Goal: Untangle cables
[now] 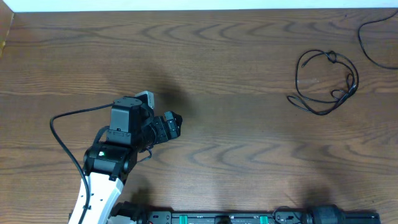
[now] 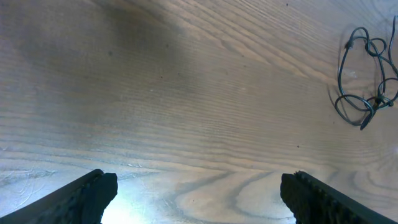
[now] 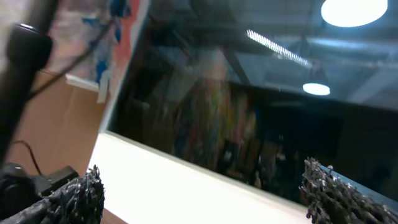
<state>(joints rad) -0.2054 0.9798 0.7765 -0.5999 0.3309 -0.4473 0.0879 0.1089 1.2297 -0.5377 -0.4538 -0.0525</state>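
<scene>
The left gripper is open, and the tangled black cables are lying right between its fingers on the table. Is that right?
Not quite. The left gripper is open, but the tangled black cables are not between its fingers. They lie well apart from it, toward the far right of the table. The overhead view shows this.

In the lower left of the overhead view, the left arm [image 1: 98, 194] has a white lower link topped by a black joint housing with a small green light [image 1: 101, 154]. Above that is a boxy black motor block [image 1: 127, 115] with a pale grey piece at its upper edge, then the black left gripper [image 1: 173, 124]. A thin black cord [image 1: 62, 117] curves out from the arm towards the left. A black base rail [image 1: 236, 218] with green fittings runs along the bottom edge. In the left wrist view the fingers [image 2: 87, 196] are matte black with finely ridged edges. The right gripper [image 3: 202, 186] has black fingers with a rough, bumpy surface.
</scene>
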